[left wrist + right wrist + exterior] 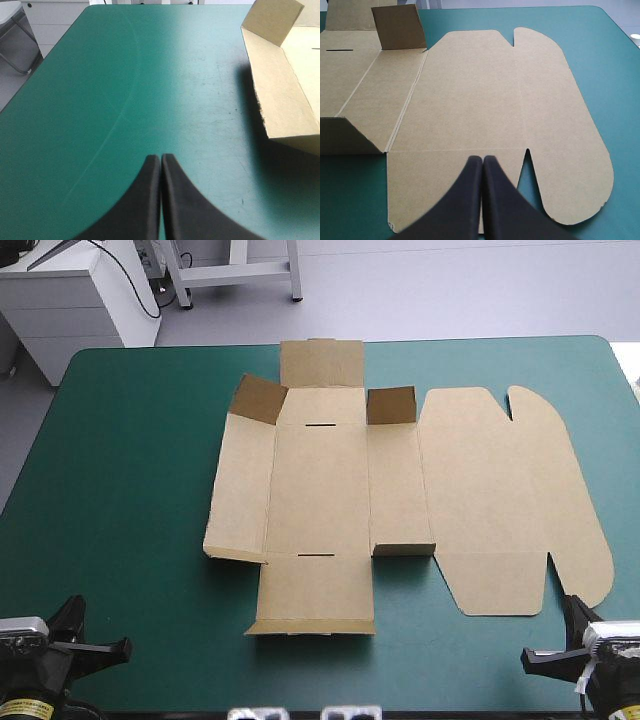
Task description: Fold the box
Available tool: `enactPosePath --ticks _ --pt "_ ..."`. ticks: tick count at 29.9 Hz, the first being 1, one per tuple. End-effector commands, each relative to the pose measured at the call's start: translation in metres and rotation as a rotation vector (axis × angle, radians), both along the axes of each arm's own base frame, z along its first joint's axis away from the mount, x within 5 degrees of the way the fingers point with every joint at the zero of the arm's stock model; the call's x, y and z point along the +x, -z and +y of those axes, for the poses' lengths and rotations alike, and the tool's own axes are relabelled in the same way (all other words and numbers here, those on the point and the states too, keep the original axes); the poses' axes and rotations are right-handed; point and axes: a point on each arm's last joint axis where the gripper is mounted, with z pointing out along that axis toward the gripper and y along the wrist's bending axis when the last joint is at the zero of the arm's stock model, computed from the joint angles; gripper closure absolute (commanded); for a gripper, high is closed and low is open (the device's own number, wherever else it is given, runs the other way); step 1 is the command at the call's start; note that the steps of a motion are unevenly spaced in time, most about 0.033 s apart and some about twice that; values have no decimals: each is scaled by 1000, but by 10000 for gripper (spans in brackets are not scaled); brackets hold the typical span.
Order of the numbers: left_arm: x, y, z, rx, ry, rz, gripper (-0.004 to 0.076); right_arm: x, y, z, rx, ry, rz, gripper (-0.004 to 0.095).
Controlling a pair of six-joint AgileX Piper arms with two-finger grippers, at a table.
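Note:
The brown box (330,485) lies as a cut sheet in the middle of the teal-green table (130,480). It is mostly flat, with small corner flaps (258,400) standing up and its rounded lid panel (500,490) flat on the right. My left gripper (124,647) is shut at the near left corner, well apart from the box. Its wrist view shows the closed fingers (160,159) over bare cover, the box's left wall (280,95) ahead and to the side. My right gripper (526,658) is shut at the near right, its tip (482,159) over the lid panel's near edge (470,100).
A white cabinet (70,300) and a metal stand (230,275) are beyond the far edge. Bare teal-green cover stretches to the left of the box (125,90) and along the near edge (170,640).

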Motion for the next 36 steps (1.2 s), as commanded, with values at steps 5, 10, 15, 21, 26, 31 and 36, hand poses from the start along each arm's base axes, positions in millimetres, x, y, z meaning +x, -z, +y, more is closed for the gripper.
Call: enactPosePath --ticks 5,10,15,21,26,31,36 --pt "1 -16 -1 -4 9 -92 732 -6 -16 -1 -11 8 -126 922" --pt "1 -16 -1 -4 9 -95 732 -6 -16 -1 -11 8 -126 922" --pt "1 -19 -1 6 10 -105 732 -6 -16 -1 -11 8 -126 922" --pt "7 -29 -1 10 10 -67 732 -6 -16 -1 -11 8 -126 922" --pt "35 -48 -2 28 13 55 731 -6 -16 -1 -11 8 -126 922" --pt "78 -77 -6 51 53 151 721 -6 -16 -1 -11 8 -126 922" --pt "124 -95 -18 12 157 263 707 -6 -16 -1 -11 8 -126 922"
